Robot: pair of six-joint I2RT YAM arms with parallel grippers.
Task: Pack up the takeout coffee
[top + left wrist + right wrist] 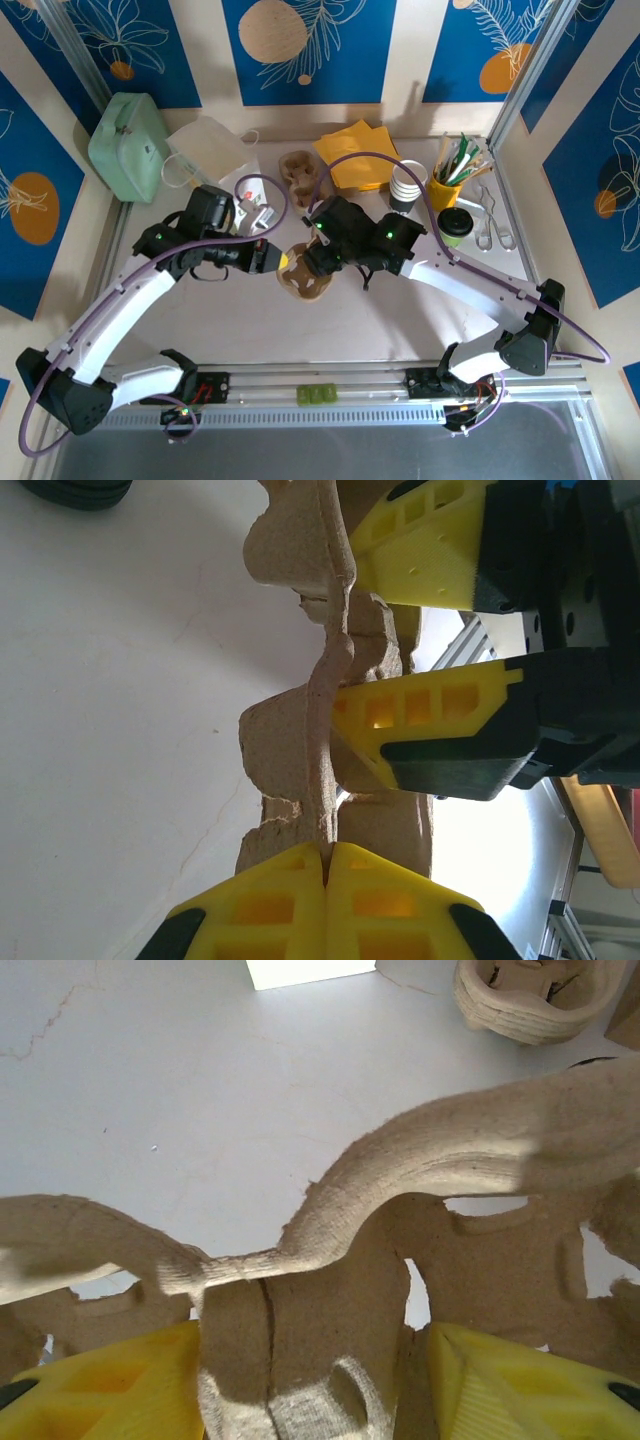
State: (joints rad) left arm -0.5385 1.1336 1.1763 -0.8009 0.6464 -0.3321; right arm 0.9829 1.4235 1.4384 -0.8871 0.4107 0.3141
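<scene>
My L tool (325, 865) is clamped on the carrier (306, 284) rim & R tool (315, 1370) straddles its mid rib, fingers apart, can't tell if biting, prob. to steady it for loading, while coffee (455, 225) sits on worktop (250, 325) at right, well apart.

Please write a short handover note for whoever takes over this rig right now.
Left gripper: shut on the rim of the brown moulded-pulp cup carrier, mid-table.
Right gripper: fingers straddle the carrier's centre wall; clamped or not, unclear.
Coffee: the small light-green paper cup with black lid stands untouched at the right, beside the yellow cup of straws.
Done: carrier gripped.
To do: put the coffee into the carrier.
</scene>
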